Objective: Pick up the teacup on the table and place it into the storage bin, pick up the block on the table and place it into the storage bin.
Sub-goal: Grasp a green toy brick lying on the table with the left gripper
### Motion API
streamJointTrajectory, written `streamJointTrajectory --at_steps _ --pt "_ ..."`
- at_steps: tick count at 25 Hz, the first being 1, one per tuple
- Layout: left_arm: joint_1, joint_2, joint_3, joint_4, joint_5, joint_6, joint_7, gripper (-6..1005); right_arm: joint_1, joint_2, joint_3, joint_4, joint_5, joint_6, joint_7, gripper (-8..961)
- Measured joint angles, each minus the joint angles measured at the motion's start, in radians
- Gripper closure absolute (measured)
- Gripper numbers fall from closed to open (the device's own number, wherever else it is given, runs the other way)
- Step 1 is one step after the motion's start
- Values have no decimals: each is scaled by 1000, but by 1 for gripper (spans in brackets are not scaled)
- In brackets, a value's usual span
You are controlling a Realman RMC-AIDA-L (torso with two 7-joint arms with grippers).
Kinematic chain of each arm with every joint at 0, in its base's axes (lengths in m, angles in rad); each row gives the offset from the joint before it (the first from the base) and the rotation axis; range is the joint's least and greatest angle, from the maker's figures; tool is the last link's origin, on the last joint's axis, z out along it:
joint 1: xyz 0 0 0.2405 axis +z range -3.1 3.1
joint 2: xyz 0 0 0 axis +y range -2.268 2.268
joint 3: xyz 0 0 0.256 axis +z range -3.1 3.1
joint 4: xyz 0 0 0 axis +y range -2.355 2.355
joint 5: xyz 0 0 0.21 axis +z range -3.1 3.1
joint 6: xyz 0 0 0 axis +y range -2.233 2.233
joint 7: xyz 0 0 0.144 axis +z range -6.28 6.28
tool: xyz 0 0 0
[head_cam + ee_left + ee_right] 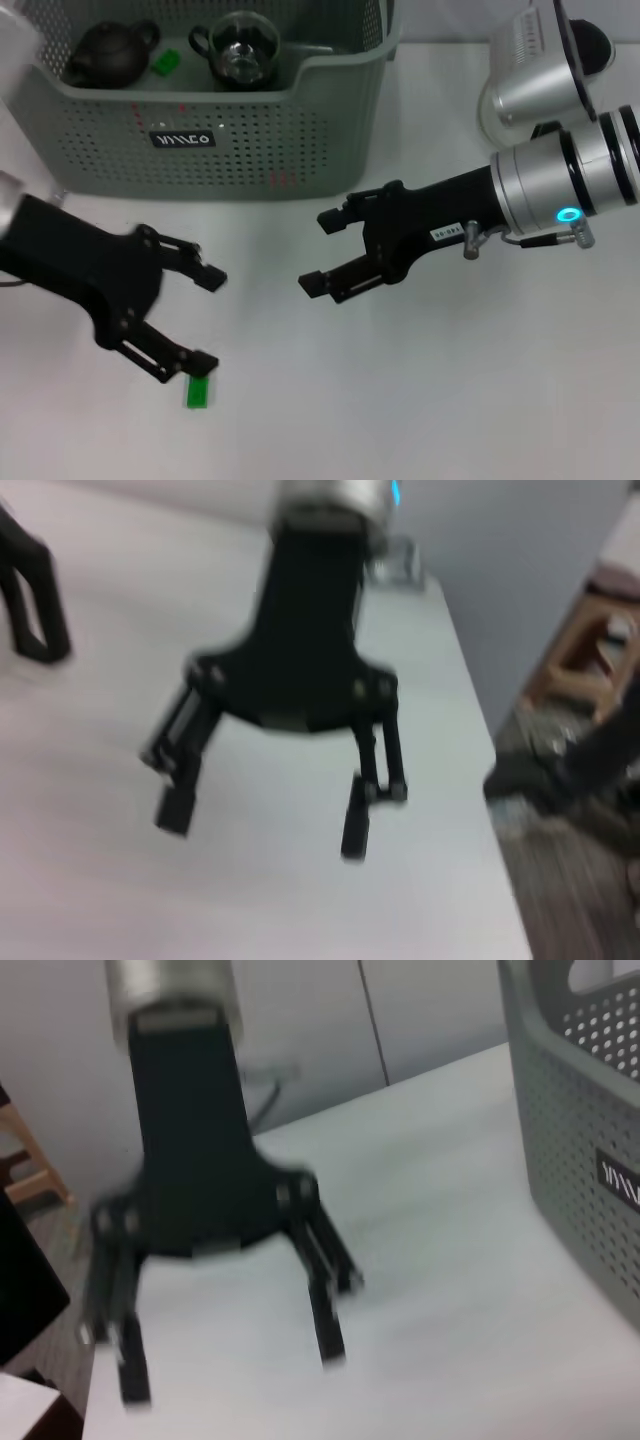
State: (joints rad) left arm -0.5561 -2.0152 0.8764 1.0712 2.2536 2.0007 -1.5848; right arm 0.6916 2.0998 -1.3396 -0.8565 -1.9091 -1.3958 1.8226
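A small green block lies on the white table near its front edge, just below the lower fingertip of my left gripper. That gripper is open and holds nothing; the right wrist view shows it with fingers spread. My right gripper hovers open and empty at the table's middle, in front of the storage bin, and appears in the left wrist view. No teacup shows on the table. Inside the bin lie a dark teapot-shaped vessel, another green block and a clear glass jug.
The bin stands at the back left of the table. A white and silver arm housing rises at the back right. The table's side edge drops to a floor with a wooden stool.
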Motion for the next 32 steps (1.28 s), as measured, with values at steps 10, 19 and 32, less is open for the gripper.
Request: streamJointTrajectory --at_steps 10,19,32 --pt "-41 -111 112 132 295 -67 -31 75 29 0 37 40 13 10 2 -2" --pt "-1 -157 292 250 412 -130 -183 95 29 -1 57 40 13 18 -11 -2" --pt "100 -160 581 309 440 -298 -294 125 26 -3 85 60 12 29 -75 -3"
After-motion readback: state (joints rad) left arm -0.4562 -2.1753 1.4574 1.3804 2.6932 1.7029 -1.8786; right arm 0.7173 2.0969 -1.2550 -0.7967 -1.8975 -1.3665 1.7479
